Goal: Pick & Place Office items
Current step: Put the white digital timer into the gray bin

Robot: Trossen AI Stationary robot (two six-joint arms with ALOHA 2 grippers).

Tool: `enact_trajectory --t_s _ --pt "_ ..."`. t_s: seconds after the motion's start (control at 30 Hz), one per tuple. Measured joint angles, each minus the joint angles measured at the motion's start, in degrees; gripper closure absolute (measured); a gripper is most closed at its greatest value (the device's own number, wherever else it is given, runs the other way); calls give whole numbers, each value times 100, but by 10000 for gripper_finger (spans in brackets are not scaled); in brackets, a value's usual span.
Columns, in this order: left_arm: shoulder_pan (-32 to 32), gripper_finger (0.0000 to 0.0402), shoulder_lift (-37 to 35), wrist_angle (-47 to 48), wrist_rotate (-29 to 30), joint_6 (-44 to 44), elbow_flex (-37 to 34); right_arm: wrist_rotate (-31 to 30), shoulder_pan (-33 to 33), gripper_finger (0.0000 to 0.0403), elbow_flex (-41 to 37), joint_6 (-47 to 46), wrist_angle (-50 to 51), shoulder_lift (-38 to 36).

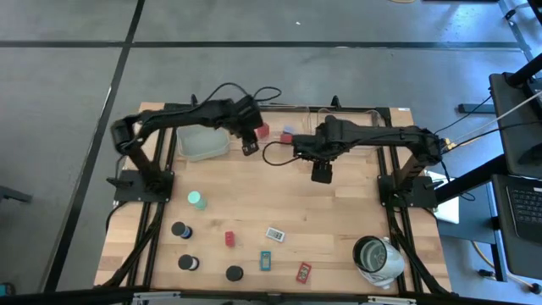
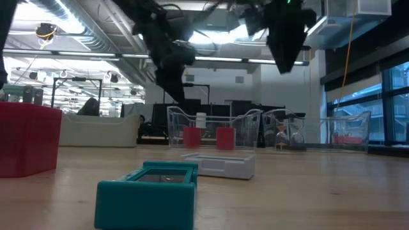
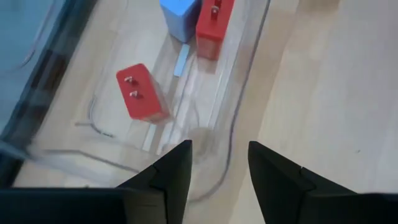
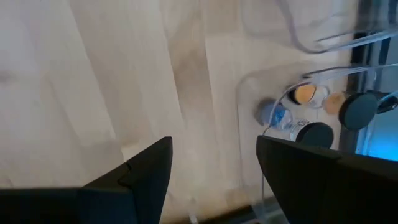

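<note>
Left gripper (image 3: pixel 219 168) empty, fingers apart; red block (image 3: pixel 142 93) just beyond: light, rigid; pinch flat sides.

I see a light wooden table (image 1: pixel 339 212) carrying clear trays (image 1: pixel 339 114) and a grey tray (image 1: pixel 201 142) along its far edge. Toward the near edge lie a green disc (image 1: pixel 196 200), three black round caps (image 1: pixel 180 230), two red blocks (image 1: pixel 229 239), a teal rectangle (image 1: pixel 266 260) and a white rectangle (image 1: pixel 274 234). A silvery-white round container (image 1: pixel 375 257) stands at the near right corner.
</note>
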State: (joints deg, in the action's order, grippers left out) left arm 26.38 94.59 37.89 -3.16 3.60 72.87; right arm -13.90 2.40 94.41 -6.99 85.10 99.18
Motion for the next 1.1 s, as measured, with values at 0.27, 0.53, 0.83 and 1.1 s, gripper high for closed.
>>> enact_trajectory --t_s 0.27,0.53,0.83,1.1 --pt "-489 252 -1379 -896 28 -838 -1709 -3 -476 168 4 -1213 -647 -637" --pt "-1493 256 -2356 -1955 57 -1367 -2904 -44 -1730 168 -45 -1638 -1160 -662" --pt "-2574 258 -2912 -2340 196 -1345 -3127 -44 -2787 168 -646 -1659 -2198 -660" --pt "-2940 258 -2890 -2391 216 -1340 -3127 -50 -2860 168 -901 -1620 -2907 -658"
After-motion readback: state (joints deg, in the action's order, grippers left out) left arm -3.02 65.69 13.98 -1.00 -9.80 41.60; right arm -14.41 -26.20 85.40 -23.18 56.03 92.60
